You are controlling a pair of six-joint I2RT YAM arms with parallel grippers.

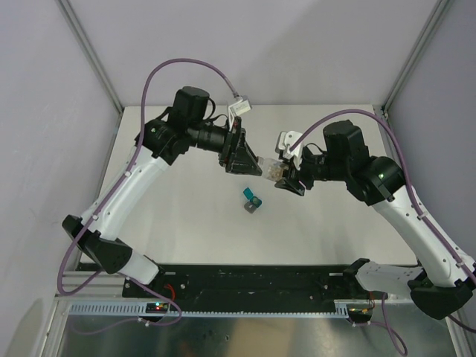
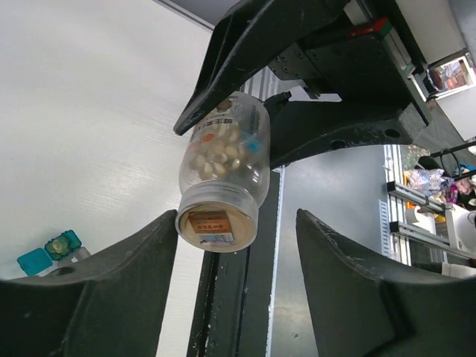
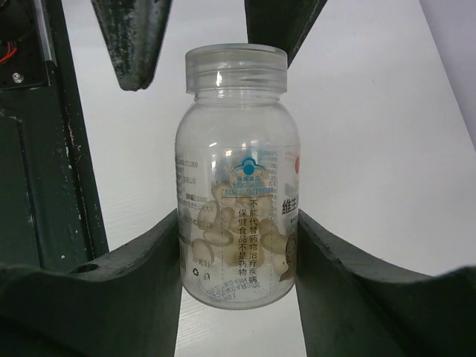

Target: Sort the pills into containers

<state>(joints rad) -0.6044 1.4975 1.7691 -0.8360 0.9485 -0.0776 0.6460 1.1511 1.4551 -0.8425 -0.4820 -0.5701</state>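
Note:
My right gripper (image 3: 238, 223) is shut on a clear plastic bottle (image 3: 238, 149) with a screw cap, holding it by its lower body above the table. Pale pills (image 3: 223, 216) lie inside it. From the other side my left gripper (image 2: 234, 223) stands open around the bottle's cap (image 2: 217, 219). Its left finger is close to the cap and its right finger is well apart from it. In the top view the bottle (image 1: 274, 169) hangs between left gripper (image 1: 256, 167) and right gripper (image 1: 288, 180). A teal box (image 1: 251, 201) with a grey flap sits on the table just below them.
The white table (image 1: 186, 223) runs to a black rail (image 1: 253, 279) at the near edge. Grey walls and metal posts stand at the back and sides. The teal box (image 2: 48, 253) also shows low on the left in the left wrist view.

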